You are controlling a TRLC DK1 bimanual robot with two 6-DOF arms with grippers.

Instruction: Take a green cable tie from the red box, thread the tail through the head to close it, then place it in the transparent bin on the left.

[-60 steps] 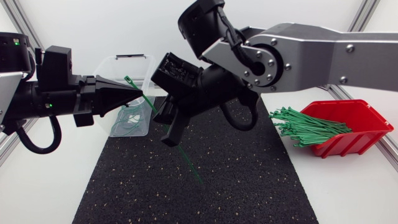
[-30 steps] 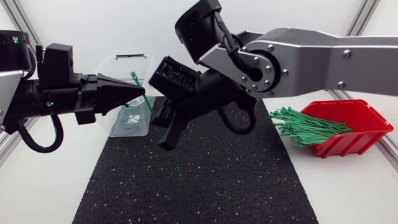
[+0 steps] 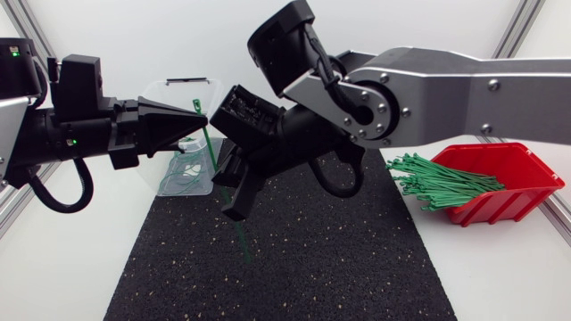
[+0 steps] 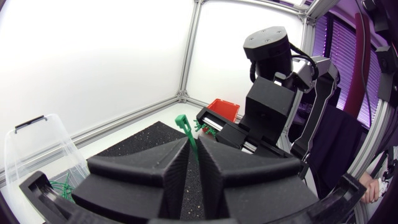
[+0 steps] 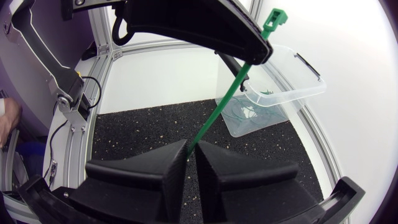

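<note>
**Grippers realigning the tie**

Both are clenching the green cable tie (image 3: 243, 245): left gripper (image 3: 198, 120) near its head, right gripper (image 3: 234, 210) on the shaft, drifting toward eight o'clock while the tail is swinging to six. Threading is not yet done.

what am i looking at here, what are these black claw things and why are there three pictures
Two robot arms work at a table. One picture looks down from above; the other two come from cameras on each arm's wrist. The black claws are grippers: the left gripper and the right gripper both pinch one green cable tie above a black mat. More cable ties fill the red box; the transparent bin holds a few green ones.
</note>
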